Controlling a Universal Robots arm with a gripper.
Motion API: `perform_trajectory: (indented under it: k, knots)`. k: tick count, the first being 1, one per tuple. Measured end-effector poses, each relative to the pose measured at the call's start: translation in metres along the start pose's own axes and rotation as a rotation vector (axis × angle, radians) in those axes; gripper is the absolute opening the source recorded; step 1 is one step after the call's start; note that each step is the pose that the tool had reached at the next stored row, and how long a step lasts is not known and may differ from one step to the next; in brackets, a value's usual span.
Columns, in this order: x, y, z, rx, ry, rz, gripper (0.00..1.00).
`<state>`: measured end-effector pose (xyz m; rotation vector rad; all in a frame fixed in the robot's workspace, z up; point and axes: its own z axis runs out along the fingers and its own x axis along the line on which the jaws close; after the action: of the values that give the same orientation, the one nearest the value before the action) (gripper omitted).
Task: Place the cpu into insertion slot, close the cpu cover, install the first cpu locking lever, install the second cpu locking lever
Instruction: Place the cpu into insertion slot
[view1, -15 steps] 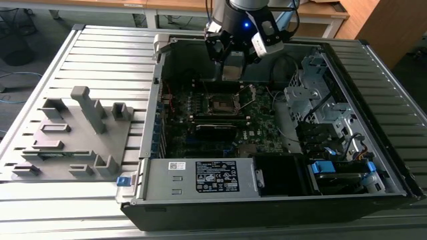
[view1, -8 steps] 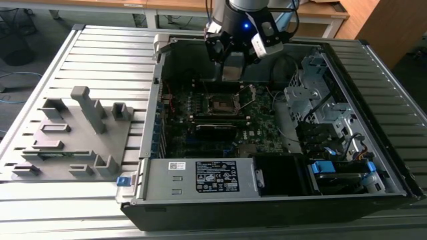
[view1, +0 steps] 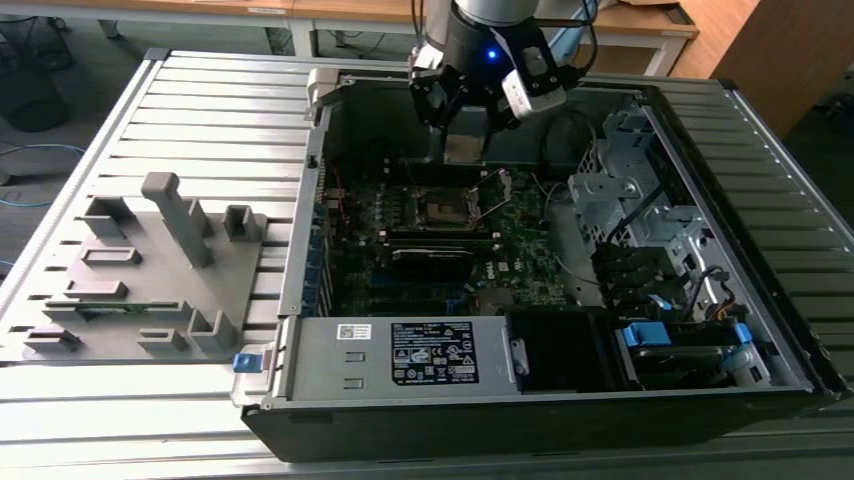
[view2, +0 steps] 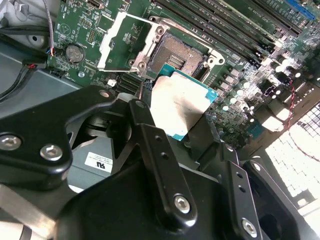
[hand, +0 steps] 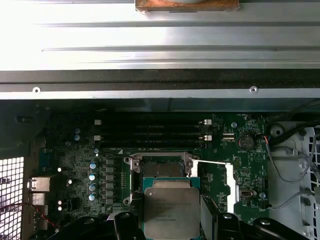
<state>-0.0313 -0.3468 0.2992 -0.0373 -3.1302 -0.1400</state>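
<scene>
Second wrist view: we see the gripper (view2: 179, 127) holding the cpu (view2: 182, 105) over the motherboard (view2: 85, 25), insertion slot (view2: 180, 55) empty, cpu cover (view2: 148, 47) open; all four steps outstanding

Exterior view: mounted off the arm, high and far back; faces obliquely down over the table (view1: 200, 110) into the open case (view1: 300, 250), taking in the whole board (view1: 387, 285).

First wrist view: rides on the arm, closer in; faces down across the cpu (hand: 171, 212) and slot (hand: 162, 167) toward the case wall and table beyond.

Second wrist view: closest; looks obliquely past the gripper (view2: 177, 119) at cpu and slot.

Shared by all three: board and slot. Shared by both wrist views: cpu as well.
</scene>
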Motion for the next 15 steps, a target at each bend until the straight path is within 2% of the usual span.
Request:
perform_trajectory:
  k: [8, 15]
  knots:
    - [0.0000, -0.0003, 0.0039, 0.0000, 0.0000, 0.000, 0.54]
    - [0.0000, -0.0004, 0.0044, 0.0000, 0.0000, 0.000, 0.54]
